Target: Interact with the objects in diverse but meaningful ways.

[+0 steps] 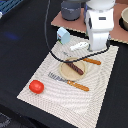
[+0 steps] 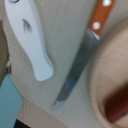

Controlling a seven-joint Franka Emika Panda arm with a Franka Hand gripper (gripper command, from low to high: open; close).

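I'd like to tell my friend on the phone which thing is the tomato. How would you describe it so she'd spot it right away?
Start at the pale woven placemat lying on the dark table. Follow it away from the wooden plate with the sausage to the corner at the exterior view's left. The tomato sits alone there, the only round, bright red thing.

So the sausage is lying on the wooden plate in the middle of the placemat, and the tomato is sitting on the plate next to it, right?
Not quite. The sausage does lie on the wooden plate, but the tomato is not on it. The exterior view shows it on the placemat, apart from the plate, near the mat's corner at that view's left.
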